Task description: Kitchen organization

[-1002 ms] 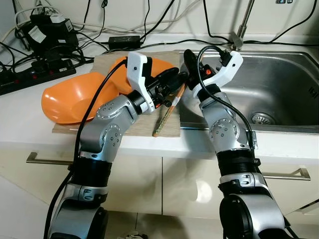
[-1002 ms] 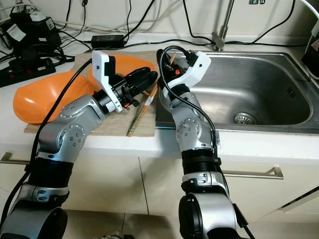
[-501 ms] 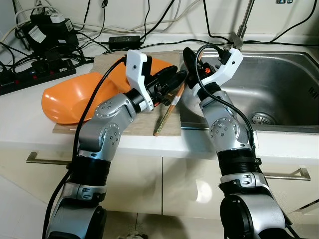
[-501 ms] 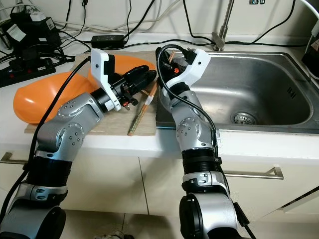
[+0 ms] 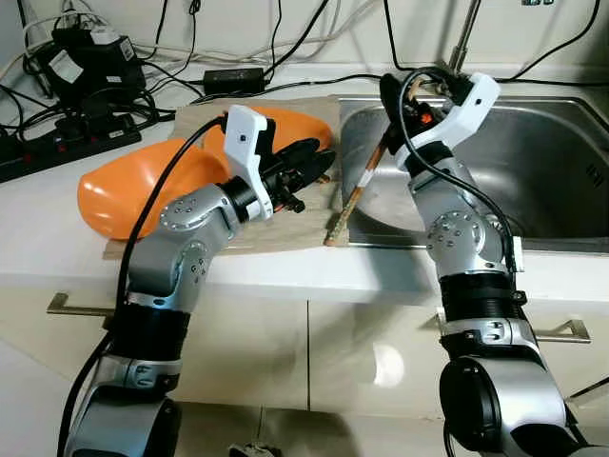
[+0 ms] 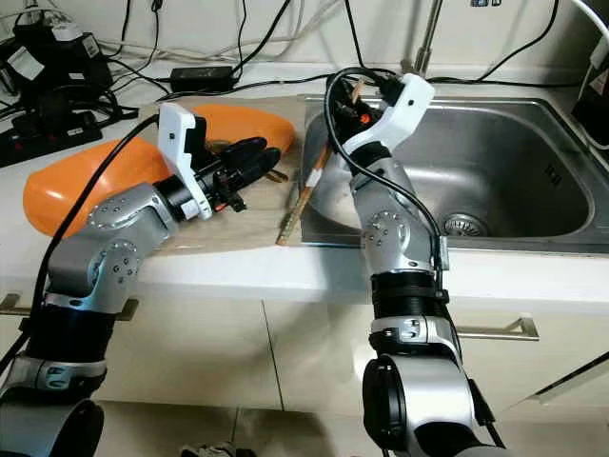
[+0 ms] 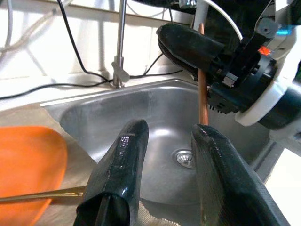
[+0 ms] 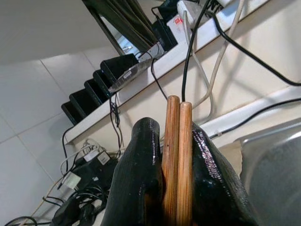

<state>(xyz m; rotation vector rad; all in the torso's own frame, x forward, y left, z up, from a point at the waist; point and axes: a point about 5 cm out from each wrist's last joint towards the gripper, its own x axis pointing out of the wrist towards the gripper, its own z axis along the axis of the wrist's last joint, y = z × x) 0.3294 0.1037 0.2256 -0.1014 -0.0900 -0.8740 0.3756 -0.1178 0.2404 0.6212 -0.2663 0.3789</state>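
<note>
Two wooden chopsticks [image 8: 177,155] sit side by side between the black fingers of the right gripper [image 5: 395,107], whose jaws are clamped on their upper ends. From there the pair slants down and leftward over the left rim of the stainless steel sink [image 5: 533,162], the lower tips reaching the edge of the brown sheet on the white countertop [image 5: 48,238]. A pale band shows partway along the sticks.

The left gripper [image 5: 309,164] hangs just above the sheet with its fingers [image 7: 120,160] parted and holding nothing, pointing toward the sink and the chopsticks. One thin stick lies on the sheet just under it, beside the orange plastic bowls. Two of those orange plastic bowls [image 5: 124,190] rest tipped on the sheet's left and back parts, one behind the left forearm.

Several black power strips and adapters [image 5: 67,105] with tangled cables lie at the back left of the countertop, and the metal tap stem [image 5: 461,43] rises behind the sink. White cabinet fronts with metal bar handles [image 5: 557,333] run below the counter.
</note>
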